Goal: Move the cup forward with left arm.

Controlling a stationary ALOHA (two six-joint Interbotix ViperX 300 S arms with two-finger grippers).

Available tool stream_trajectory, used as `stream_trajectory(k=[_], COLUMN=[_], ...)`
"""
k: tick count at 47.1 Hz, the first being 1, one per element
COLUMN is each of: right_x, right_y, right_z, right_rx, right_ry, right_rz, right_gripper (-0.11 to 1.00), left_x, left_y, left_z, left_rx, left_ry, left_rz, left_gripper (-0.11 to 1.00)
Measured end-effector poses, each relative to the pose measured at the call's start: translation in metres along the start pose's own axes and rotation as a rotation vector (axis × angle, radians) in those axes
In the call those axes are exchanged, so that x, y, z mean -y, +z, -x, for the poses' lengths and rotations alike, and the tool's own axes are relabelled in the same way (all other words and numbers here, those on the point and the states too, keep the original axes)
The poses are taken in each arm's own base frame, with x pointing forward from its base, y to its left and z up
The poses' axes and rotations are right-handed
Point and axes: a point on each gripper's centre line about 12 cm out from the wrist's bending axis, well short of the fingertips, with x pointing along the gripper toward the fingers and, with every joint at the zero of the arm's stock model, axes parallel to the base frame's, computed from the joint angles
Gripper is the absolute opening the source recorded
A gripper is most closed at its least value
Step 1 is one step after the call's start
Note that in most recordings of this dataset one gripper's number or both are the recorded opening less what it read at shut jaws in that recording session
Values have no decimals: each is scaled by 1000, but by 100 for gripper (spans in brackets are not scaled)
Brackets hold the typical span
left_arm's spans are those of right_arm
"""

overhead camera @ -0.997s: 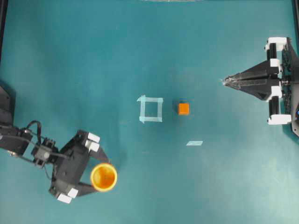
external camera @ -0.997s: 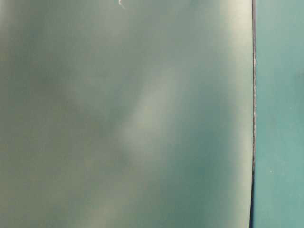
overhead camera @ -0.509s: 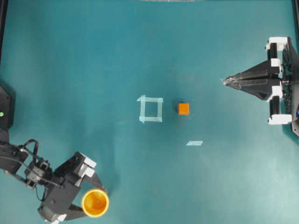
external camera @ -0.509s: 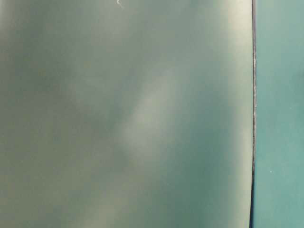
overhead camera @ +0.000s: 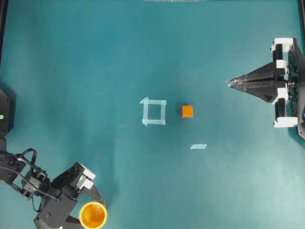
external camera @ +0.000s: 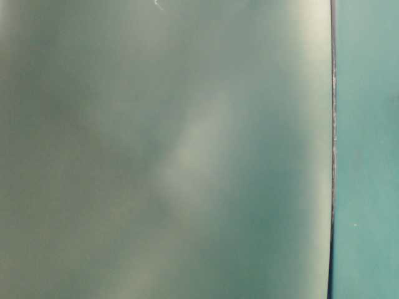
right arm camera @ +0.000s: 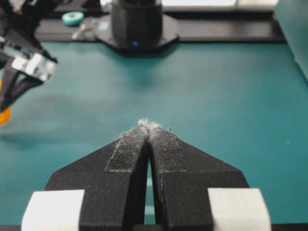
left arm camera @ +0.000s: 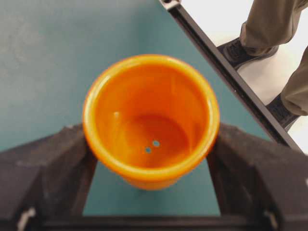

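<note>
Swung toward table's near-left corner since a second ago: left gripper with cup carried along. Fingers clamped on cup's sides, cup upright between them, by table edge. Right gripper pinched closed, parked far right. Cube beside tape square, mid-table.

A big blurry grey-green wall fills most of the view. A thin dark line runs down just right of it. Right of the line sits a teal strip.
</note>
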Motion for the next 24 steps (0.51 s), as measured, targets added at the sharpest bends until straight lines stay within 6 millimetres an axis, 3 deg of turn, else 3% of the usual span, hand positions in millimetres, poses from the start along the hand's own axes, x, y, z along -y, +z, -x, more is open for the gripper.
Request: stream_trajectory(k=[24], right_x=[0], right_y=[1], right_z=[1], right_rx=[5], right_ry=[-2], right_rz=[0], right_gripper=[0], left_x=[0], left_y=[2], left_z=[-3], left_rx=[2], left_ry=[-1], left_rz=[-3], left_gripper=[71])
